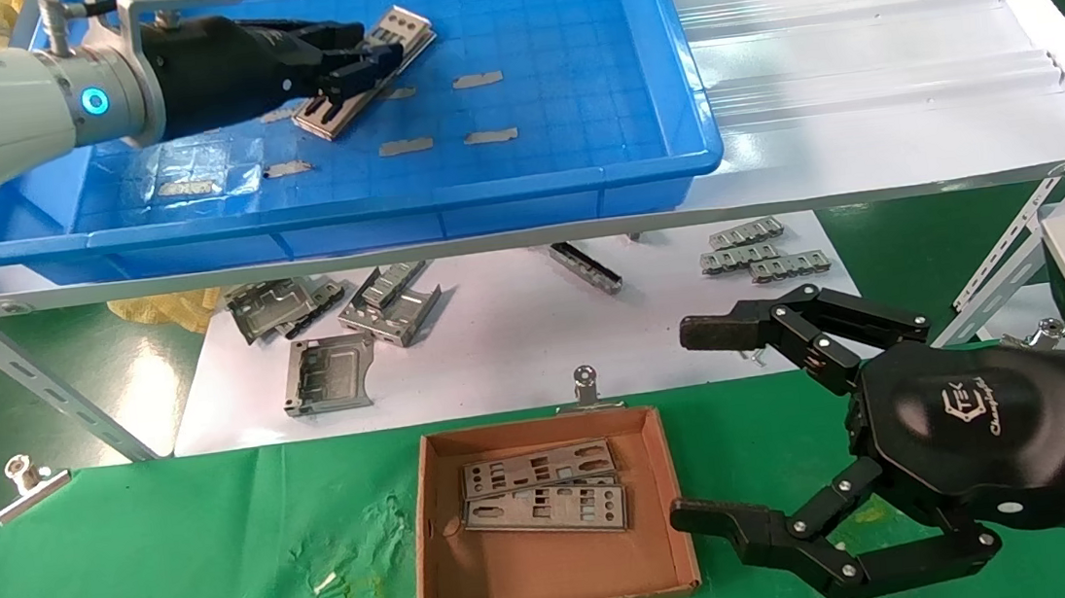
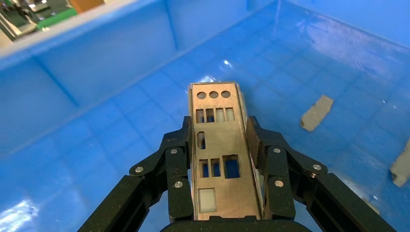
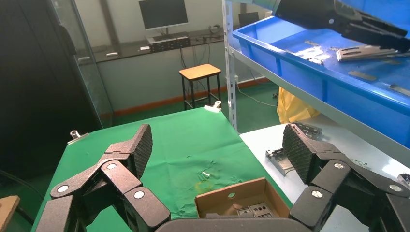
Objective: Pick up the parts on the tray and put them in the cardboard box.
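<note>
Two parts [image 1: 544,504] already lie overlapped in the cardboard box [image 1: 442,581] on the green surface, while a small stack of parts [image 1: 364,73] waits near the middle of the tray [image 1: 579,177]. The left pincer [image 1: 361,69] is down in the tray, its fingers [image 2: 178,159] closed along the two long edges of the top plate [image 2: 218,145], gripping it across its narrow width near mid-length. Such a plate looks thin, light and stiff, yet its smooth metal edges offer little purchase, so it could slip or pivot if held too near an end; a hold near mid-length would likely balance it better. Its sheet thickness suggests it may flex or cling to the plate beneath. The right pincer [image 1: 682,426] hangs idle with jaws spread wide and empty, just right of the cardboard box.
</note>
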Tool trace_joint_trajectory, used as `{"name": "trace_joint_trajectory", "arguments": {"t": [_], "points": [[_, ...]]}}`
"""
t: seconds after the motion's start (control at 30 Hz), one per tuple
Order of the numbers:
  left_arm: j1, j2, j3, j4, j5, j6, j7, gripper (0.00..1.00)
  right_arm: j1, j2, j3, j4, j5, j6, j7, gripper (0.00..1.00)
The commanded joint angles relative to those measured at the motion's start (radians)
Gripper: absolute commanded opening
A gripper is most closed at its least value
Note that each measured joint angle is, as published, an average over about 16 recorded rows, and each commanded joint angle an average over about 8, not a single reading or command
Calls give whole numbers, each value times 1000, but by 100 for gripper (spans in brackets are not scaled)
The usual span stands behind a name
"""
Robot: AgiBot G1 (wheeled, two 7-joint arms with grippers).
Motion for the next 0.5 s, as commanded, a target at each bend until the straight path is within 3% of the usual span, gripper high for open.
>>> {"name": "trace_joint_trajectory", "arguments": {"t": [0.03,0.5], "points": [[-3,-1,-2,-1,-3,-4,6,0,0,0,0,0,0,0,0,100],[-27,-36,-26,-4,-37,44,18,0,0,0,0,0,0,0,0,100]]}}
